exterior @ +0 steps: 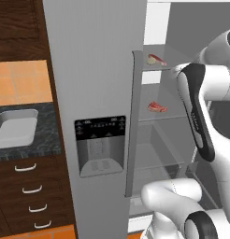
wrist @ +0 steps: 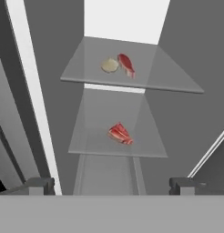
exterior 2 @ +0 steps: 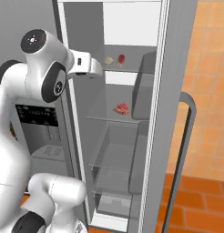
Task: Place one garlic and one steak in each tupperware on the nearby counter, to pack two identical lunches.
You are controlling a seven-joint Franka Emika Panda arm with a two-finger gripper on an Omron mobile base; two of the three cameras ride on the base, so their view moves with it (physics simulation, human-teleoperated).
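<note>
From the left base view, I am seeing the rectangular tupperware [exterior: 15, 129] lying empty on the counter [exterior: 42, 144]. From the right, one garlic [exterior 2: 108, 60] and two steaks are waiting on fridge shelves. In the hand view, my gripper [wrist: 111, 184] is standing spread, empty; nothing packed yet.

An open fridge [exterior 2: 132, 136] stands right of a counter [exterior: 23, 144], which bears a tupperware [exterior: 16, 128]. On the fridge's upper shelf [wrist: 132, 82], a garlic [wrist: 109, 66] lies just left of a steak [wrist: 126, 64]. On the shelf below [wrist: 118, 145], a second steak [wrist: 120, 134] lies alone near the middle. The gripper [wrist: 111, 184] is in front of the shelves, apart from the food.
</note>
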